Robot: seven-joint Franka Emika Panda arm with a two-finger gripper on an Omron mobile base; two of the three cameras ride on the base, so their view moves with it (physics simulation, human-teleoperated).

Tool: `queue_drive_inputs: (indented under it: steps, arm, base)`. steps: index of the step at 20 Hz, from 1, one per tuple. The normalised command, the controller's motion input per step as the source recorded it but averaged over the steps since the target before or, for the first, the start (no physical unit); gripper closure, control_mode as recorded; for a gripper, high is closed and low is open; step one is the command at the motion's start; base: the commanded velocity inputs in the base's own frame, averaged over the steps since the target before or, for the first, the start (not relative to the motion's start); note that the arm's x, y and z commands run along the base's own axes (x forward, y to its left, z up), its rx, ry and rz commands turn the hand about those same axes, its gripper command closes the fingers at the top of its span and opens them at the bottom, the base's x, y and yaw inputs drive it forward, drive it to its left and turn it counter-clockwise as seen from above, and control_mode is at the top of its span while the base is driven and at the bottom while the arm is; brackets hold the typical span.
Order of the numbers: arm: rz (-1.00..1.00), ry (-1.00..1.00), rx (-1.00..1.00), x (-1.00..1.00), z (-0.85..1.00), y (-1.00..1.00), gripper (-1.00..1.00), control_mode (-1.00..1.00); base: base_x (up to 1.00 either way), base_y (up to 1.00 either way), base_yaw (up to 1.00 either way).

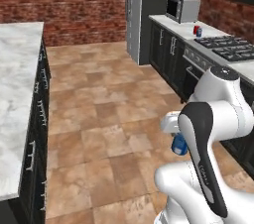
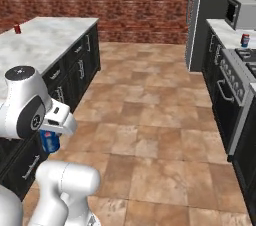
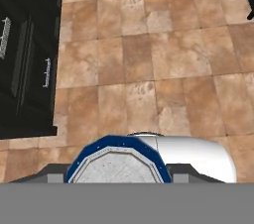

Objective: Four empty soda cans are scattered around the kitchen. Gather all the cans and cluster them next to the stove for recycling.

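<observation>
counter [image 1: 15,94]: veined white marble | floor [image 1: 99,109]: matt brown tile | wall [image 1: 64,0]: rough red brick

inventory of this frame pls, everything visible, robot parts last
held can: 1, blue, in the gripper above the floor
cans by stove: 2, red and blue, counter between microwave and stove
island can: 1, red, far end of the island
stove: 1, steel with black grates, right wall
microwave: 1, grey, counter past the stove
island: 1, white marble top on dark cabinets
floor: brown tile
wall: red brick
gripper: 1, shut on the held can
</observation>
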Motion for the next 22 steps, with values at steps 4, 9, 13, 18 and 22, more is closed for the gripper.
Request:
queue_drive_inputs:
  steps: [4,9,13,18,22]
  arm:
    - [0.00,0.00,0.00,0.00,0.00,0.00,1.00,1.00]
    - [0.00,0.00,0.00,0.00,0.00,0.00,1.00,1.00]
    - [0.00,0.00,0.00,0.00,0.00,0.00,1.00,1.00]
    - [0.00,0.00,0.00,0.00,0.00,0.00,1.00,1.00]
    - [0.00,0.00,0.00,0.00,0.00,0.00,1.00,1.00]
  base:
    - [1.00,-0.18,-0.16]
    - [1.00,-0.12,-0.17]
    - [1.00,-0.13,-0.17]
    - [1.00,-0.11,-0.17]
    - [1.00,-0.12,-0.17]
